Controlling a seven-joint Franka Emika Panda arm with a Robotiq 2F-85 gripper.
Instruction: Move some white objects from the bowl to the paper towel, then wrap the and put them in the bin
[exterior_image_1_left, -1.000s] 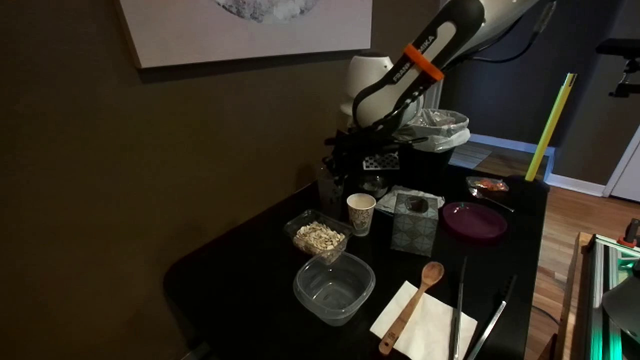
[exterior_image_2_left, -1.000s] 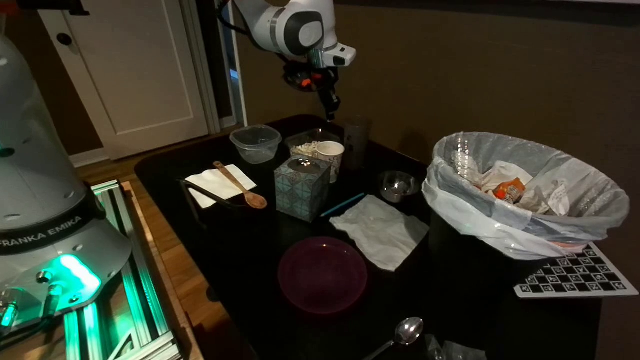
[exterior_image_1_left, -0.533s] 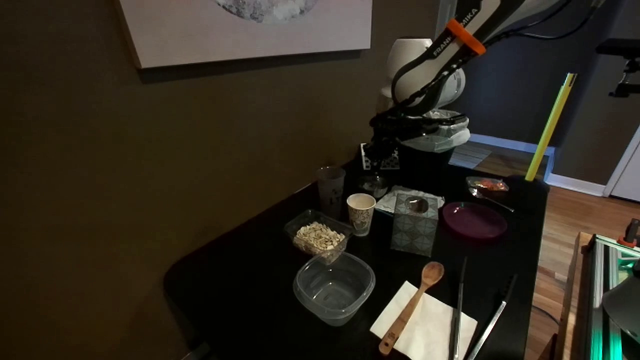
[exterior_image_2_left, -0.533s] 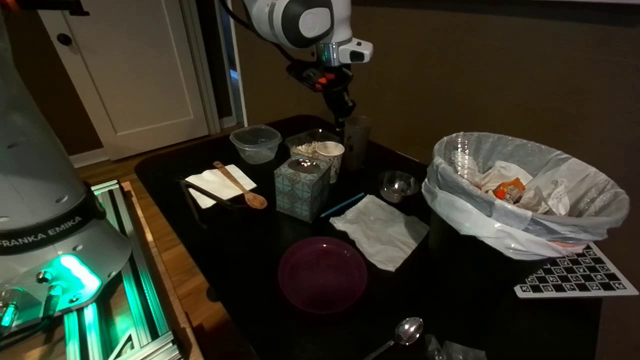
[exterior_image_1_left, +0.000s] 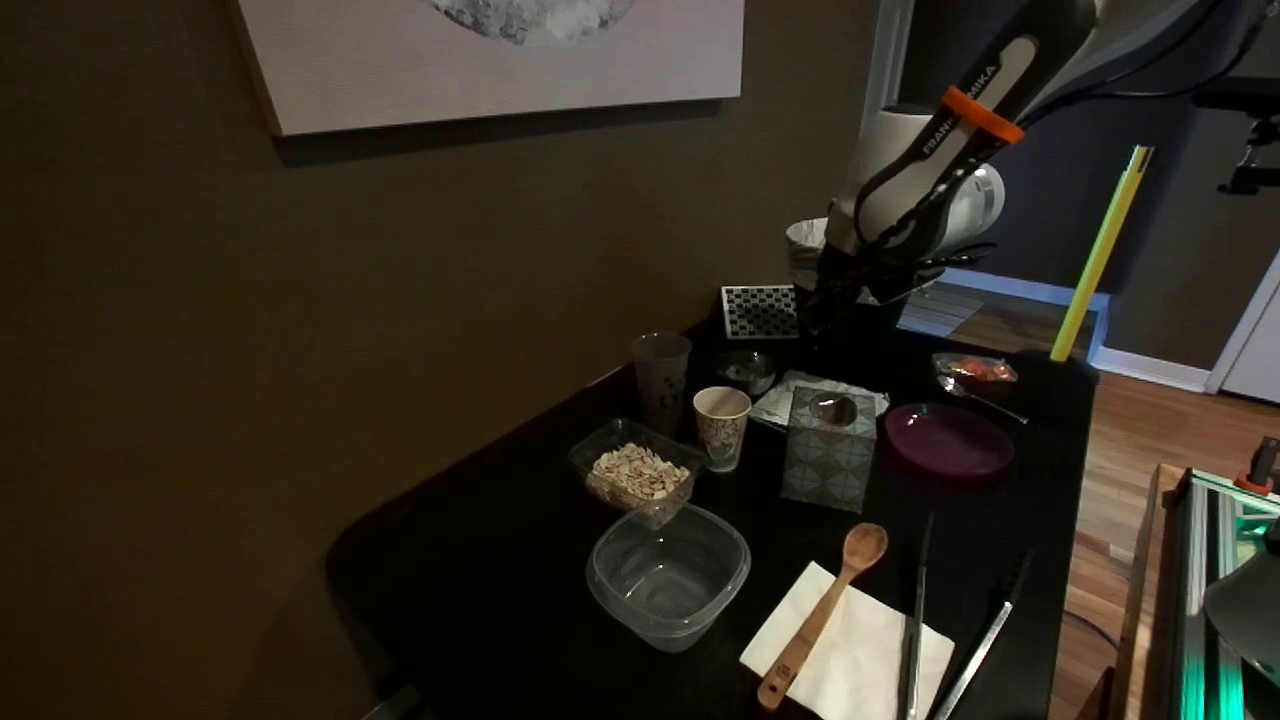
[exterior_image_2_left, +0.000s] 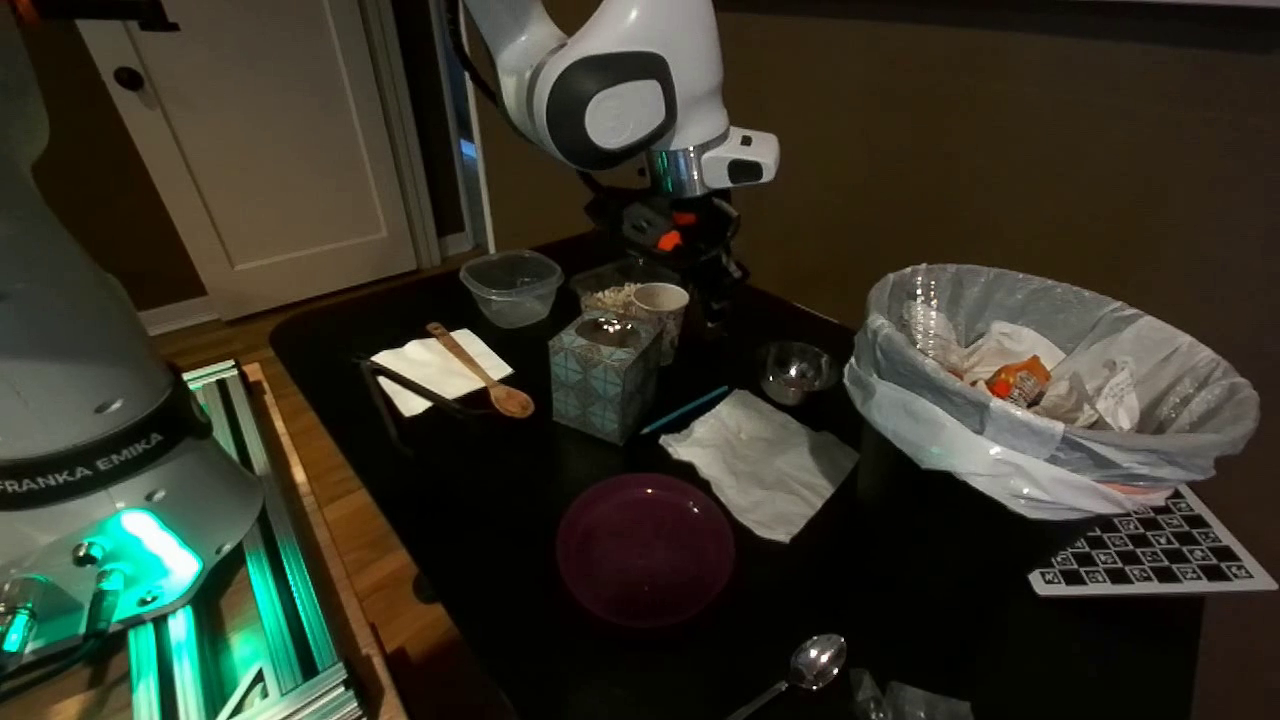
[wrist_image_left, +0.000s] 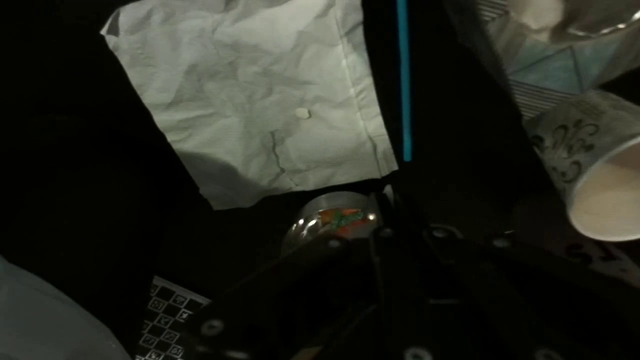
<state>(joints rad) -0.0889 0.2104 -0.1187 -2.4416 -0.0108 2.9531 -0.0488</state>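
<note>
You were, I judged, at the transfer step: your gripper (wrist_image_left: 388, 199) pinched what looked, in the gloom, like one white piece (wrist_image_left: 388, 191). The next move called for bringing it over the paper towel (wrist_image_left: 235, 85) and releasing. You had one towel, bearing one white flake (wrist_image_left: 303, 113); one bin (exterior_image_2_left: 960, 455) nearby; one seed tub (exterior_image_1_left: 618, 432), its heap (exterior_image_1_left: 640, 473) uncountable.

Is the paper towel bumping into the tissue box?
Apart. The wrist view shows it: dark table and a blue stick lie between the paper towel and the tissue box.
</note>
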